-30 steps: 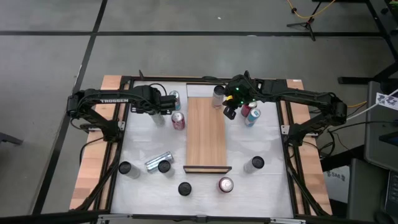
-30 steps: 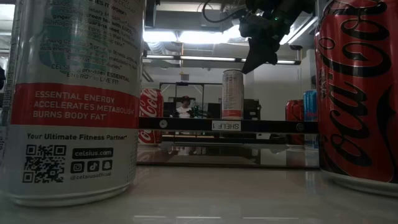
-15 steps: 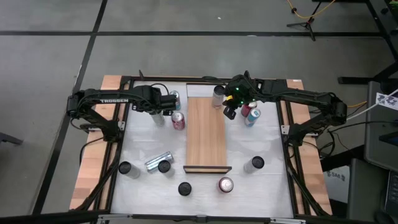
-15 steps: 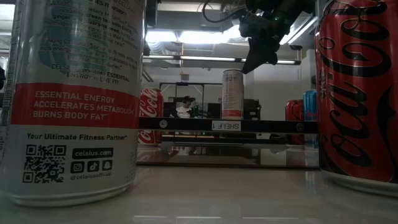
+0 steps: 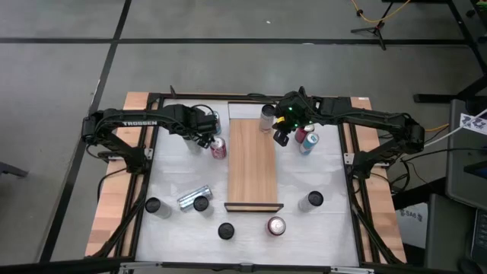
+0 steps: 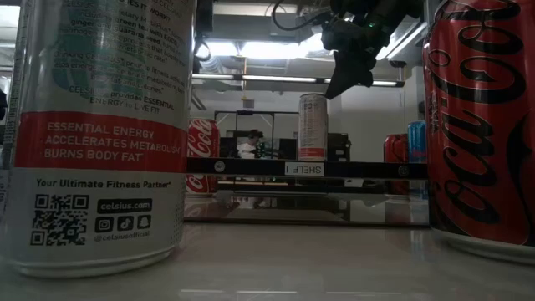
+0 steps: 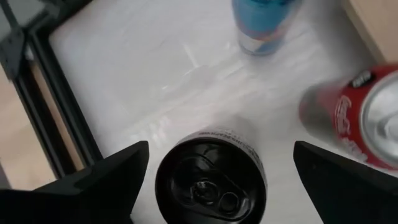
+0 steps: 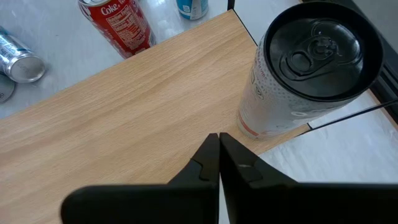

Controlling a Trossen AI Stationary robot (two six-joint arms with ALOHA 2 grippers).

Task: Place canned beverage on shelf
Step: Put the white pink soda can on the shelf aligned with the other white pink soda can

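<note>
The shelf is a light-brown plank lying down the table's middle, with a dark lip at its near end. A pale can with a black top stands upright on its far right corner. My right gripper hangs shut just above the plank beside that can, touching nothing. Left of the shelf, my left gripper points down, open, over a black-topped can that stands on the table. Its fingers stand on either side of the can, apart from it.
A red can and a blue can stand close by my left gripper. Two more cans stand right of the shelf. Several cans, one of them lying down, are spread along the near side. Black frame rails edge the table.
My left gripper has rolled about its own pointing line while staying over the black-topped can. My right gripper and all the cans have kept still.
</note>
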